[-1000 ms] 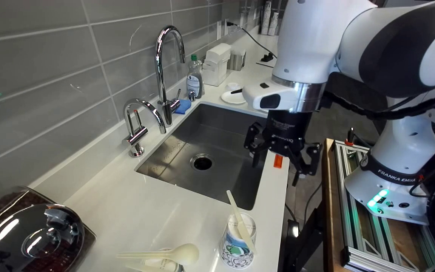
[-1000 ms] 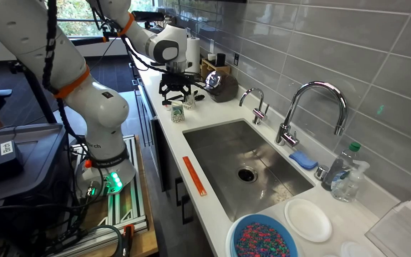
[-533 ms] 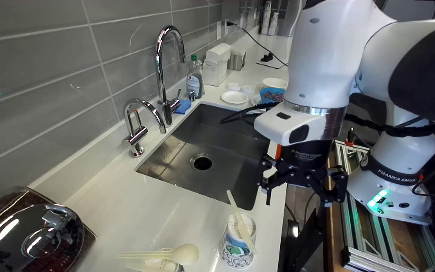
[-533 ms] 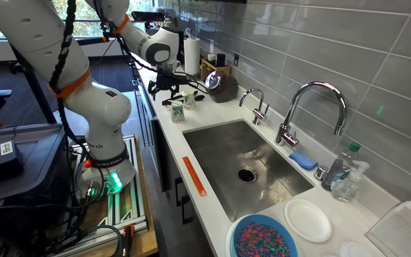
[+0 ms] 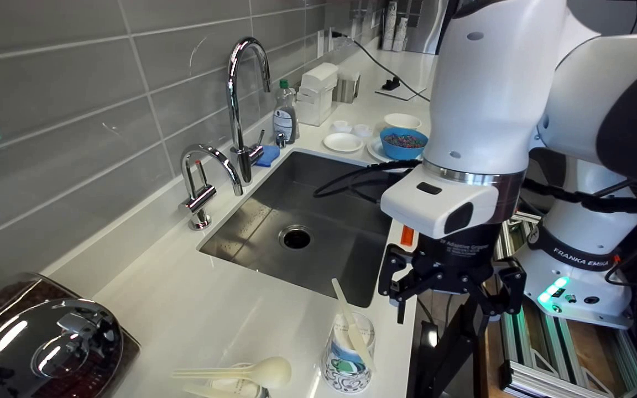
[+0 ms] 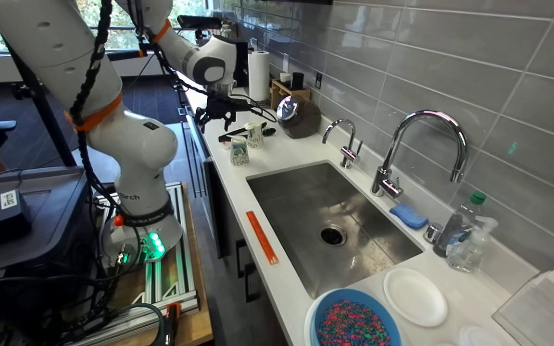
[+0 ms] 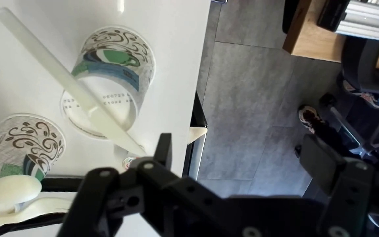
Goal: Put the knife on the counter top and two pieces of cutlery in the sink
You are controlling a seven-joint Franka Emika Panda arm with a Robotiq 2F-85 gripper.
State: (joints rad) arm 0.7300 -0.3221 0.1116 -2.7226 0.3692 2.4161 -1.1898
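A pale knife (image 7: 56, 72) lies tilted across an upturned paper cup (image 7: 117, 59) on the white counter top (image 5: 197, 309); the same knife (image 5: 351, 323) shows in an exterior view. Two pieces of cutlery, a spoon (image 7: 13, 189) and what looks like a fork (image 7: 28, 212), rest by a second cup (image 7: 28, 141). The steel sink (image 6: 296, 206) holds no cutlery. My gripper (image 5: 444, 318) stands open above the counter's front edge, to the knife's right. In the wrist view the gripper (image 7: 242, 156) has nothing between its fingers; one is over the counter, the other over the floor.
Two taps (image 5: 199, 190) rise behind the sink. A jar with a shiny lid (image 5: 53, 354) stands near the wall. An orange strip (image 6: 261, 236) lies along the front rim. A blue bowl (image 6: 397, 331) and white plate (image 6: 414, 295) sit past the sink. Black utensils (image 6: 231, 135) lie behind the cups.
My gripper has come from above the sink's front edge, along the counter toward the cups, then slightly outward. It has stayed open. The knife and cutlery have not moved.
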